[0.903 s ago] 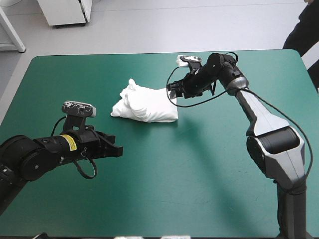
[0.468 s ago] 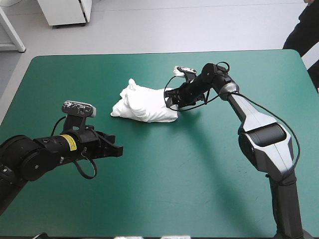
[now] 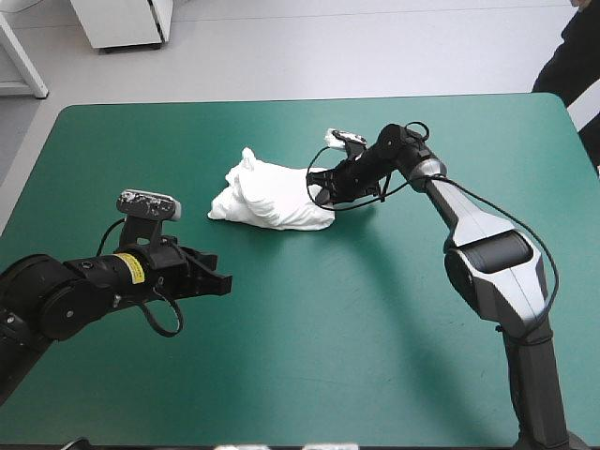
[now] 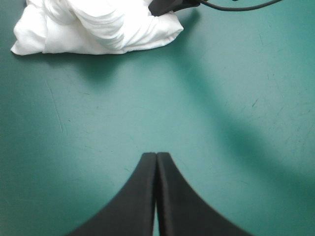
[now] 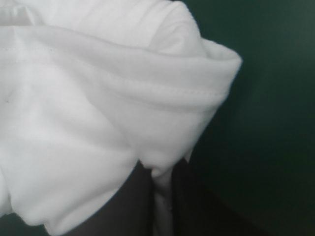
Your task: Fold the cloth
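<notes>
The white T-shirt [image 3: 272,197] lies as a crumpled heap on the teal-green cover, a little behind the table's middle. My right gripper [image 3: 319,188] is at the heap's right end. In the right wrist view its black fingers [image 5: 130,206] stand all but shut, with a fold of the T-shirt [image 5: 98,113] pinched between them [image 5: 162,196]. My left gripper [image 3: 221,280] hovers over bare cover at the table's left, well short of the heap. In its own view the fingers meet in one pointed arch [image 4: 156,156], with the T-shirt [image 4: 93,24] far ahead.
Bare teal-green cover [image 3: 356,347] stretches across the near half and the right side of the table. A dark sleeve [image 3: 572,56] shows beyond the far right corner, off the table's top.
My right gripper has moved left and down into the heap's right end and its fingers have come together on the cloth. The left arm has stayed still.
</notes>
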